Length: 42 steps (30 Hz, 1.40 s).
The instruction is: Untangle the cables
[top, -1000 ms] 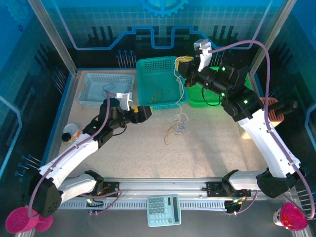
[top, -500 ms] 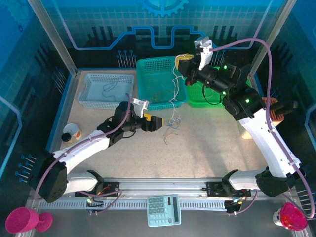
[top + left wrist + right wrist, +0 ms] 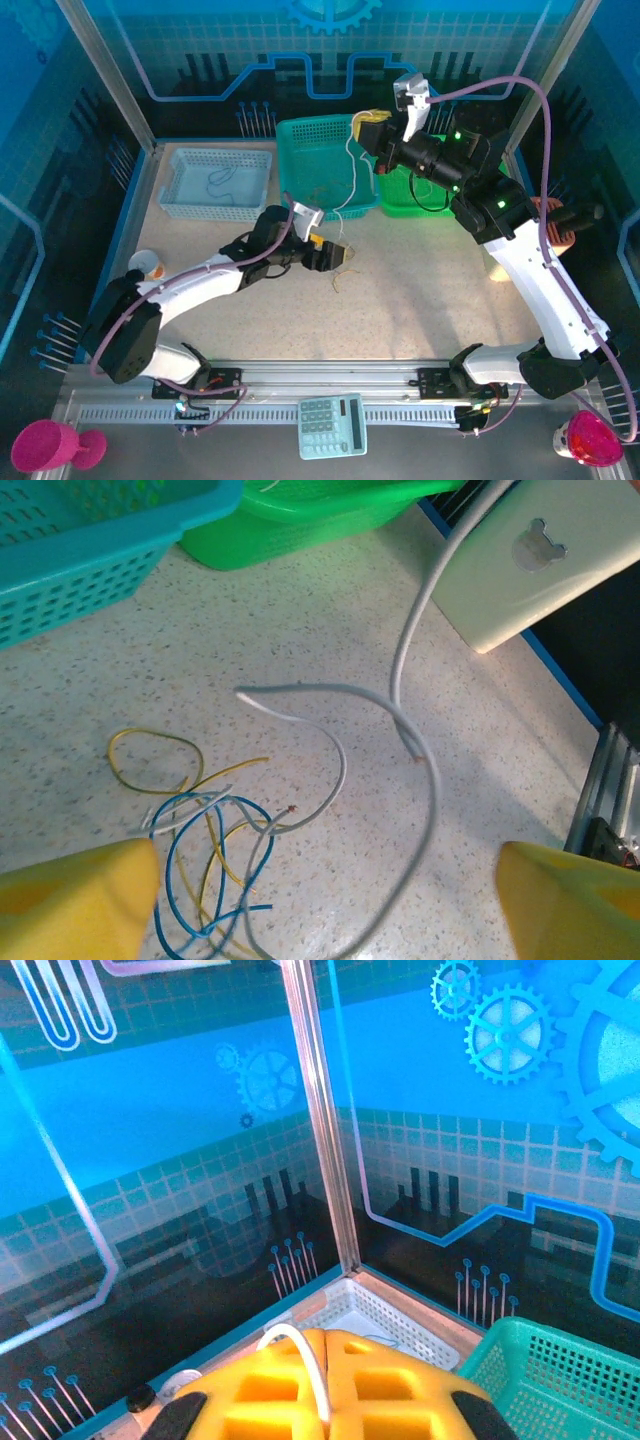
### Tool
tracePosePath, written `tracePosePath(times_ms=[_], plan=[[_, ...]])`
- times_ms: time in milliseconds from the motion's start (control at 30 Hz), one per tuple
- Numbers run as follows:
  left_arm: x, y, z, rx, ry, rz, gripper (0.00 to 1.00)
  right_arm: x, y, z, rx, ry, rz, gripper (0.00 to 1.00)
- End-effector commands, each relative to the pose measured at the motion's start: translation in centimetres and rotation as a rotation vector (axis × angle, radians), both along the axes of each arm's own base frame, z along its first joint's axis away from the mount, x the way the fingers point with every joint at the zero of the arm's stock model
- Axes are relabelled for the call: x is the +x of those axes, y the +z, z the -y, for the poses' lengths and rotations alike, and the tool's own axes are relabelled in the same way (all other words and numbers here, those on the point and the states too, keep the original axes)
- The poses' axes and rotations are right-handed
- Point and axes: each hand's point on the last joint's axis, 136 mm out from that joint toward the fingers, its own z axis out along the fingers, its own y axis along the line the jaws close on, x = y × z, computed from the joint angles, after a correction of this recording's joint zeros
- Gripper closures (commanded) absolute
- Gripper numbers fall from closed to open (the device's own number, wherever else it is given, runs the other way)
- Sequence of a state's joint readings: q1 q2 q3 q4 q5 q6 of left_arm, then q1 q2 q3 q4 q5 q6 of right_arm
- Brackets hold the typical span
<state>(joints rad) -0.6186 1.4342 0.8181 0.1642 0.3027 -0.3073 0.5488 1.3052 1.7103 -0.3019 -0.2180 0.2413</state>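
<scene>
left gripper spread wide over the tangle, right gripper pinching a white cable up high

starting at the left gripper (image 3: 322, 905): in its wrist view the two yellow fingertips (image 3: 75, 900) sit far apart in the bottom corners, with only tabletop and wire between them. just ahead of the left fingertip lie the cables (image 3: 215, 855), blue loops, pale yellow strands and a white end crossing one another on the speckled table (image 3: 120, 680). a white cable (image 3: 340, 695) arcs across the middle, swings down toward the right fingertip, and another run of it climbs out of the top of the frame past a white box (image 3: 530, 550). behind that, the teal basket (image 3: 90, 560) and the green basket (image 3: 320, 510) stand side by side

from above, the left gripper (image 3: 335, 258) is low at the table's centre, right at the cables (image 3: 345, 270), in front of the teal basket (image 3: 290, 170)

over to the right gripper (image 3: 372, 125): it's held up high at the back, above where the teal basket meets the green basket (image 3: 400, 208), and the white cable (image 3: 353, 160) hangs from it down across the teal basket toward the tangle. in its wrist view the yellow fingers (image 3: 390, 1390) are pressed together, with the white cable (image 3: 300, 1355) clamped in the seam and curling out to the left

further out, a pale blue basket (image 3: 185, 190) sits back left with a thin wire (image 3: 222, 180) inside, and a calculator (image 3: 332, 425) lies by the near rail
</scene>
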Motion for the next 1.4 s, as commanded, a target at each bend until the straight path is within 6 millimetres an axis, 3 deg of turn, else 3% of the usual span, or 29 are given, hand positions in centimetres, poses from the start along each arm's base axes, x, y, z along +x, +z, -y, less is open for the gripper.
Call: tracePosePath(times_ms=[0, 133, 267, 333, 500, 700, 833, 933, 1033, 1367], plan=[[0.8, 0.7, 1.4, -0.019, -0.041, 0.046, 0.26, -0.9, 2.2, 0.5, 0.05, 0.012, 0.046, 1.0], [1.8, -1.0, 1.6, 0.005, -0.015, 0.031, 0.49, -1.1, 2.5, 0.7, 0.052, 0.008, 0.053, 1.0], [2.8, -1.9, 1.8, 0.009, 0.018, 0.028, 0.88, -1.2, 2.8, 1.0, 0.052, -0.003, 0.063, 1.0], [2.9, -2.3, 1.8, 0.014, 0.022, 0.018, 1.0, -0.9, 3.0, 1.5, 0.05, -0.024, 0.067, 1.0], [2.5, -3.2, 1.1, 0.037, 0.044, -0.005, 1.0, 1.6, 4.4, 5.3, 0.088, -0.139, 0.072, 1.0], [1.5, -4.4, 0.0, 0.06, 0.069, -0.042, 1.0, 5.4, 7.0, 12.1, 0.215, -0.287, 0.056, 1.0], [1.1, -5.0, -0.4, 0.066, 0.077, -0.061, 1.0, 7.6, 7.5, 14.6, 0.25, -0.346, 0.042, 1.0], [0.7, -4.8, -0.7, 0.061, 0.084, -0.075, 1.0, 10.0, 6.0, 15.1, 0.235, -0.386, -0.003, 1.0], [0.3, -3.9, -1.1, 0.052, 0.096, -0.077, 1.0, 12.7, 3.0, 15.4, 0.215, -0.434, -0.068, 1.0], [-1.5, 0.8, -2.5, 0.014, 0.109, -0.048, 1.0, 21.0, -9.8, 19.3, 0.172, -0.646, -0.3, 1.0]])
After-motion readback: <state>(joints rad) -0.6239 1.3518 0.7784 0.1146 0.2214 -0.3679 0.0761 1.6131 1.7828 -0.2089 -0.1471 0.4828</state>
